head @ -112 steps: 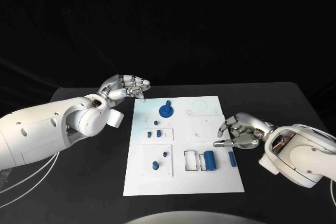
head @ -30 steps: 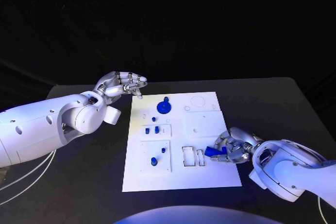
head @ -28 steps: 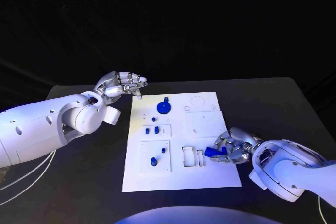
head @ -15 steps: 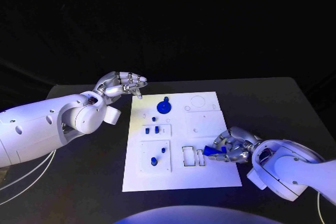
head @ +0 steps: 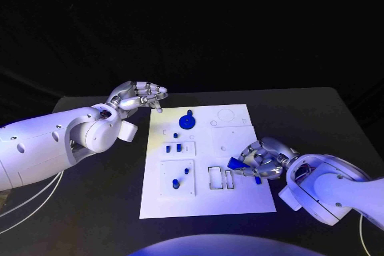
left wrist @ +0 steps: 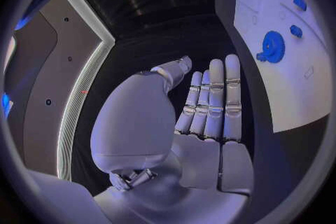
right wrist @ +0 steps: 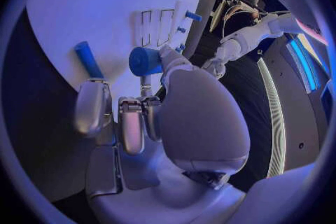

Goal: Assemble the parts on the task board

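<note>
Right hand grasping a blue cylinder between thumb and fingers, held over the task board just beside the two rectangular slots; second blue cylinder lying flat on the board under the same hand. Left hand off the board's far left corner, near the blue gear, fingers extended side by side, holding nothing.

board: smooth matt white plastic | parts: blue plastic, slight sheen | hands: shiny silver metal | worktop: matt black
</note>
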Motion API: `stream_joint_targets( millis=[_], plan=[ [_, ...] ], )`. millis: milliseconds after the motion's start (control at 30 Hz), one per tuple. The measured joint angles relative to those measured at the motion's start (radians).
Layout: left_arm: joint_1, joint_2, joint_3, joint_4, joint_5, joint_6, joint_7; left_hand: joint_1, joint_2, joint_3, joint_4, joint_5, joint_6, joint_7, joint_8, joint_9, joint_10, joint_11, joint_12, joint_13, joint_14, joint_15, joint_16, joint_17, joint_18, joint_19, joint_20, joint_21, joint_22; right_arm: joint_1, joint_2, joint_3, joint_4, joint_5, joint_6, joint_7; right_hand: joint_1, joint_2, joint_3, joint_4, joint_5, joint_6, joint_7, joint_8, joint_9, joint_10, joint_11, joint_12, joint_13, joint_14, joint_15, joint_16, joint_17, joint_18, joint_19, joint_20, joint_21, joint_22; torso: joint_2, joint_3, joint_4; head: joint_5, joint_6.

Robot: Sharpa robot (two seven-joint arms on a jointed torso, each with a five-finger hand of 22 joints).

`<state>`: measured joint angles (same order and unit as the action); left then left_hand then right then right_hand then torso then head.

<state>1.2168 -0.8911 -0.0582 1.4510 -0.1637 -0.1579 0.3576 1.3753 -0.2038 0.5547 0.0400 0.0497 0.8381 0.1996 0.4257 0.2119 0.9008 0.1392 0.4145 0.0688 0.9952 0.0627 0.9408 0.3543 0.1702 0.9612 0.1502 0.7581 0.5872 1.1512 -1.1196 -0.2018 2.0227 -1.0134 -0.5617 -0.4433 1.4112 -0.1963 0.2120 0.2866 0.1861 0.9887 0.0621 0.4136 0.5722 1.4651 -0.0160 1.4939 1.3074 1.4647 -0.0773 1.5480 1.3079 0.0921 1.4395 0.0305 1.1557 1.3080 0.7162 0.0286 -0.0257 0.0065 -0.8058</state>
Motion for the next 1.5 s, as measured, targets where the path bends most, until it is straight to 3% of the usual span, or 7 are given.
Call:
stream_joint_targets(
  millis=[567,1033,1100,1200,1333,1500],
  plan=[
    [0.0,-0.001,0.0,0.003,0.0,0.001,-0.001,0.0,0.0,0.0,0.0,0.0,0.0,0.0,0.0,0.0,0.0,0.0,0.0,0.0,0.0,0.0,0.0,0.0,0.0,0.0,0.0,0.0,0.0,-0.021,0.119,-0.001,-0.049,-0.005,0.046,-0.003,-0.105,0.001,0.03,-0.005,0.0,0.0,0.0,-0.001,0.0,0.0,-0.007,0.0,0.0,0.004,-0.004,0.004,0.0,0.0,0.004,-0.004,0.005,0.0,0.001,-0.0009,0.001,0.001,-0.006],
    [0.0,-0.005,0.0,0.005,0.0,0.001,-0.002,0.0,0.0,0.0,0.0,0.0,0.0,0.0,0.005,0.001,-0.004,0.004,0.0,0.001,0.0,0.0,0.0,0.0,0.0,0.0,0.0,-0.004,-0.001,-0.027,0.144,0.002,-0.074,-0.037,0.09,-0.022,-0.139,0.006,0.01,0.003,0.0,0.013,0.013,0.001,0.002,0.003,-0.018,-0.017,0.0,0.0,-0.014,0.008,0.0,0.0,0.011,-0.011,0.016,0.0,0.0,-0.0008,-0.0005,0.006,-0.012],
    [0.0,-0.005,0.0,0.006,0.0,0.001,-0.002,0.0,0.0,0.0,0.0,0.0,0.0,0.0,0.005,0.001,-0.004,0.004,0.0,0.001,0.0,0.0,0.0,0.0,0.0,0.0,0.0,-0.004,-0.001,-0.027,0.147,0.002,-0.076,-0.041,0.095,-0.025,-0.151,0.007,0.005,0.006,-0.001,0.013,0.013,0.02,0.003,0.0,-0.021,-0.017,0.001,0.0,-0.014,0.008,0.0,0.0,0.013,-0.013,0.02,0.0,0.0,-0.0008,-0.0004,0.006,-0.013],
    [0.0,-0.006,0.0,0.006,0.0,0.001,-0.003,0.0,0.0,0.0,0.0,0.0,0.0,0.0,0.005,0.001,-0.004,0.004,0.0,0.001,0.0,0.0,0.0,0.0,0.0,0.0,0.0,-0.004,-0.001,-0.027,0.151,0.003,-0.08,-0.048,0.101,-0.03,-0.162,0.007,-0.004,0.006,-0.001,0.013,0.013,0.031,0.041,0.0,-0.021,-0.017,0.001,0.002,-0.017,0.008,0.0,0.0,0.014,-0.014,0.02,0.0,0.0,-0.0004,-0.0003,0.006,-0.013],
    [0.0,-0.007,0.0,0.006,0.0,0.001,-0.003,0.0,0.0,0.0,0.0,0.0,0.0,0.0,0.005,0.001,-0.004,0.004,0.0,0.001,0.0,0.0,0.0,0.0,0.0,0.0,0.0,-0.004,-0.001,-0.027,0.156,0.004,-0.083,-0.056,0.107,-0.035,-0.189,0.021,-0.025,0.007,-0.001,0.013,0.013,0.047,0.06,0.002,-0.028,-0.003,0.001,0.0,-0.021,0.013,0.0,0.0,0.02,-0.02,0.029,0.0,0.0,-0.0003,0.0,0.006,-0.014],
    [0.0,-0.007,0.0,0.007,0.0,0.001,-0.004,0.0,0.0,0.0,0.0,0.0,0.0,0.0,0.005,0.001,-0.004,0.004,0.0,0.001,0.0,0.0,0.0,0.0,0.0,0.0,0.0,-0.004,-0.001,-0.03,0.163,0.002,-0.084,-0.064,0.117,-0.041,-0.264,0.046,-0.062,0.009,-0.001,0.058,0.007,0.055,0.063,0.002,-0.031,0.016,0.001,0.004,-0.025,0.015,0.0,0.0,0.023,-0.023,0.043,-0.001,0.0,-0.0005,0.0002,0.007,-0.015]
  ],
)
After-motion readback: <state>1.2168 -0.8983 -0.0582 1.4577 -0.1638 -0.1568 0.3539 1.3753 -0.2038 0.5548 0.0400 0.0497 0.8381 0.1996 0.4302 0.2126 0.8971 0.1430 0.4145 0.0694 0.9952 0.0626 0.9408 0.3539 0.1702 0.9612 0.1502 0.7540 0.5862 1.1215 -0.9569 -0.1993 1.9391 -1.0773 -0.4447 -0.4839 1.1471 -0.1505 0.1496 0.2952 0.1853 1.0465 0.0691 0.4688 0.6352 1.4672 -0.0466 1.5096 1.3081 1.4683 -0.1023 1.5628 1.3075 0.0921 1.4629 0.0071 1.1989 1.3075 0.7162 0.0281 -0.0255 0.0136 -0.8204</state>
